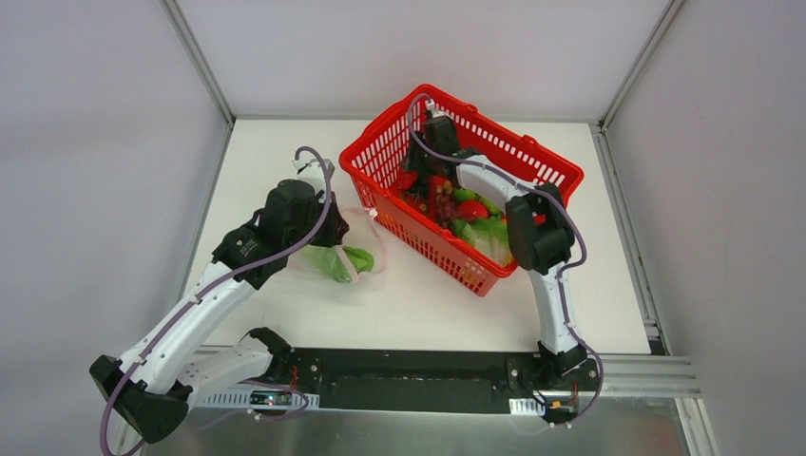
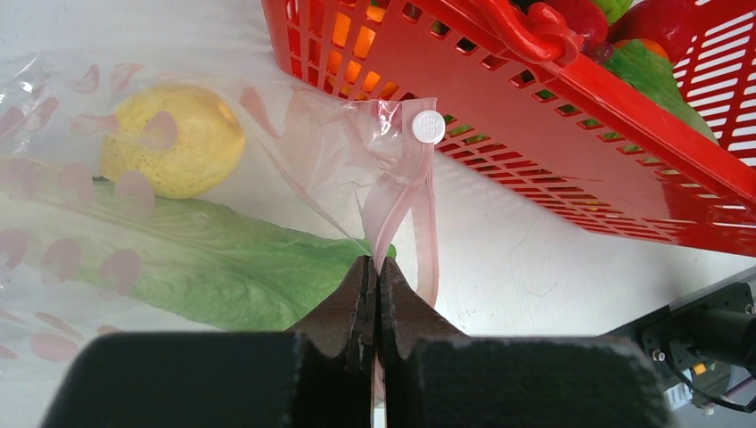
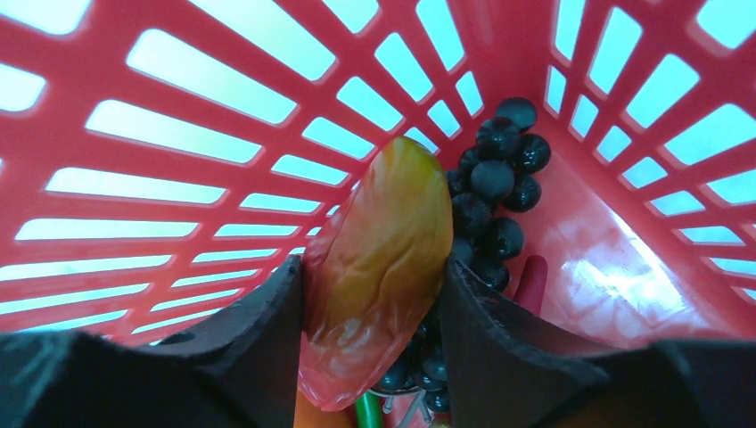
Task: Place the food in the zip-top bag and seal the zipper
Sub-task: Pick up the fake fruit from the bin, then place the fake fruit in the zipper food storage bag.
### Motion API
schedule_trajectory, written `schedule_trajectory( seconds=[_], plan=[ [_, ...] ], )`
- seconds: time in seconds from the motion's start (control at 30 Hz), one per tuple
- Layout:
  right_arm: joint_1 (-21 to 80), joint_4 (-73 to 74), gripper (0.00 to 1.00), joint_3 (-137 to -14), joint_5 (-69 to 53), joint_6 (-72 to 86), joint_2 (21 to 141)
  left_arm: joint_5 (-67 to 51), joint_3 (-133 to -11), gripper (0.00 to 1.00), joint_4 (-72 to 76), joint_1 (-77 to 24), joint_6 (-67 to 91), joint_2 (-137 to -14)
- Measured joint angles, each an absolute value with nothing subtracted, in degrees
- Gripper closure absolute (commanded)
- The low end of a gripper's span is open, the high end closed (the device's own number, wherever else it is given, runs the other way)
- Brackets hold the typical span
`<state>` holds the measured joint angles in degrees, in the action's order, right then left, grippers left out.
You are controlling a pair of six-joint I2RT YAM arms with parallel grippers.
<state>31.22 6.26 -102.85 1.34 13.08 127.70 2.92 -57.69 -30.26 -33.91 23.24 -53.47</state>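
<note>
With the right gripper [image 3: 370, 266] clamped on the red-yellow fruit [image 3: 392, 205], upright in the red basket [image 2: 624, 116], carry left to the zip-top bag [image 2: 134, 232] lying just beside, mouth pinched by the closed left gripper [image 2: 376, 267].

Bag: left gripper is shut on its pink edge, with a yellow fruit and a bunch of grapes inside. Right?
Not grapes. The left gripper is shut on the pink edge of the bag, and inside are a yellow fruit and a green leafy cabbage. The left wrist view shows it.
</note>
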Motion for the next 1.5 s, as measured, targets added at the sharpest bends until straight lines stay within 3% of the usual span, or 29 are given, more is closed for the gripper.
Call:
schedule_trajectory(
  seconds=[0.03,0.17,0.9,1.5],
  plan=[
    [31.2,6.2,0.71,-102.7,1.2,13.1,127.7,2.9,-57.7,1.0,-30.2,-33.9,23.2,-53.5],
    [30.8,5.4,0.8,-100.7,0.7,13.3,126.3,2.4,-57.7,1.0,-30.2,-33.9,23.3,-53.5],
    [30.6,-6.4,0.76,-70.8,-2.2,19.7,90.6,-0.9,-56.5,1.0,-28.0,-33.9,26.0,-53.9],
    [34.9,-16.6,0.7,-58.1,-19.3,22.4,74.3,-1.2,-55.2,1.0,-25.5,-33.9,27.0,-52.6]
  ],
)
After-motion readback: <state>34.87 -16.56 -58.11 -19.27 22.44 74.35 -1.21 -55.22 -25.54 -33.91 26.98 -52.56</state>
